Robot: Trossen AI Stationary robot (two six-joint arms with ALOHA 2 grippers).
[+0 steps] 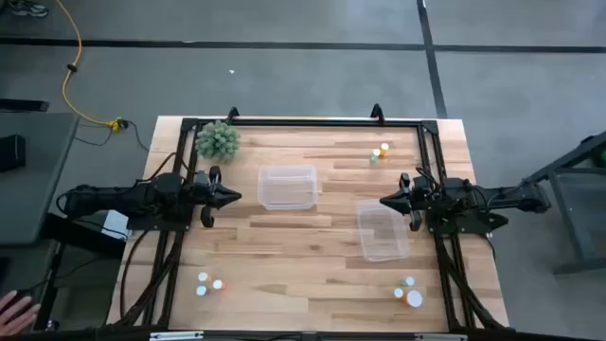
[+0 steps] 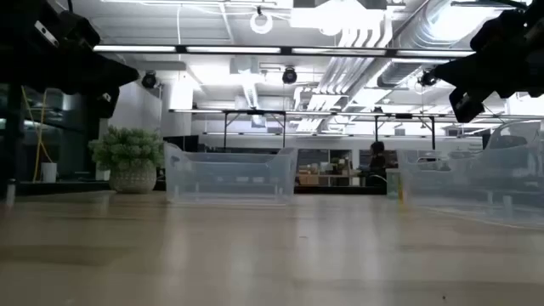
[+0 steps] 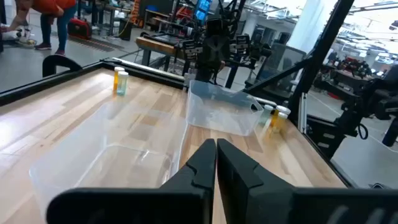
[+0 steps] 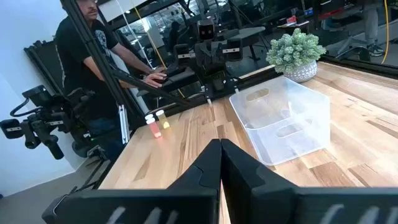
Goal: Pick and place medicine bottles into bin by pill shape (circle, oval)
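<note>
The medicine bottles stand upright on the wooden table in three small groups: two at the far right (image 1: 380, 152), three at the near left (image 1: 209, 284) and a few at the near right (image 1: 408, 294). They have white caps and orange or green bodies. The left wrist view shows the far pair (image 3: 120, 81) and the near right group (image 3: 275, 117). The right wrist view shows the near left group (image 4: 157, 124). My left gripper (image 1: 235, 197) is shut and empty at the table's left, above the table and pointing at the centre bin. My right gripper (image 1: 383, 202) is shut and empty at the right, pointing left.
Two clear plastic bins sit on the table, one at the centre (image 1: 288, 187) and one right of it (image 1: 383, 230). A green spiky plant (image 1: 218, 140) stands at the far left. A black frame (image 1: 303, 121) rims the table. A person (image 4: 93, 50) stands beyond the left edge.
</note>
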